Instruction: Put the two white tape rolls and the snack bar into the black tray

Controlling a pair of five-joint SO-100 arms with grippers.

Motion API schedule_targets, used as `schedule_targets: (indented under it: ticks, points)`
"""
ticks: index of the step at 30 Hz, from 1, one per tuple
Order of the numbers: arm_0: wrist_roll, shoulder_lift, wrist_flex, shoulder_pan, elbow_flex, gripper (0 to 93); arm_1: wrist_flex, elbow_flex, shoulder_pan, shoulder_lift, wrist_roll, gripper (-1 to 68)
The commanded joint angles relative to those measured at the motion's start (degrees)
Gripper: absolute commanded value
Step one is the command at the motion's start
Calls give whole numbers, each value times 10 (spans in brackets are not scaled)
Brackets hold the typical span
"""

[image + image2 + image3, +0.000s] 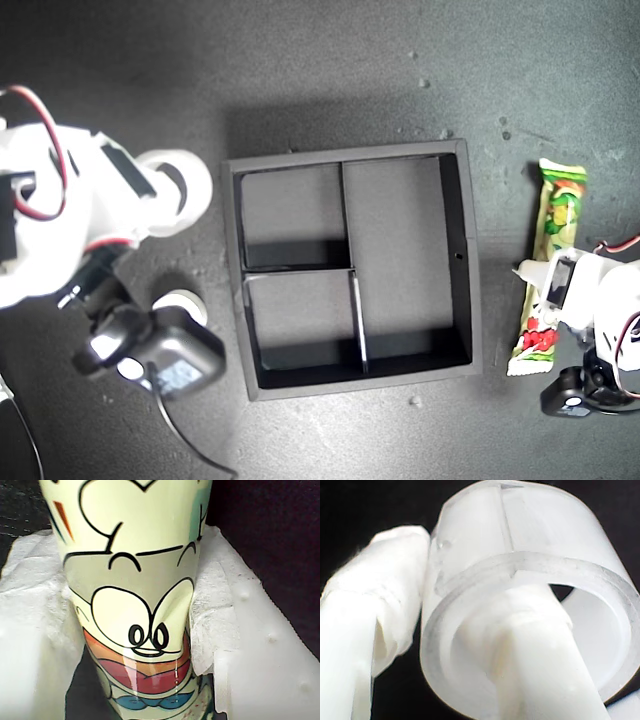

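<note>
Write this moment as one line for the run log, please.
first gripper: shut on snack bar | second gripper: pinching wide-hole tape roll wall | other tape roll: on table | black tray: empty

Snack bar (552, 262) middle hidden under my first gripper (545, 285); wrapper ends cropped in first wrist view. Wide-hole tape roll (185, 188) partly covered by my second gripper (165, 195). Thicker tape roll (185, 303) half hidden behind the arm's dark camera; core unreadable. Both arms cut by exterior view's edges.
</note>
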Motion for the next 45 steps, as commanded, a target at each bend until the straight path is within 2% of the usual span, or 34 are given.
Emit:
schedule_targets:
  ticks: [1,7,12,15,21,29,38,40,43,45]
  points:
    - [10,-116,69,20,-207,0,13,-33,-11,-1,-3,46]
    - [13,-268,85,40,-332,0,142,-143,-41,0,-20,31]
    - [0,-310,86,54,-362,0,265,-279,-65,1,-48,28]
    - [-5,-327,86,58,-370,0,304,-373,-74,0,-79,27]
    - [-2,-412,86,47,-457,0,237,-497,-51,-36,-173,29]
    - [2,-449,86,35,-480,0,231,-765,-4,-272,-215,32]
    - [0,-449,87,40,-479,2,197,-751,22,-294,-202,51]
    - [0,-446,87,42,-477,38,203,-751,22,-294,-201,79]
    - [5,-430,87,50,-464,134,224,-751,18,-294,-199,263]
    - [5,-414,87,55,-448,167,242,-753,16,-294,-198,310]
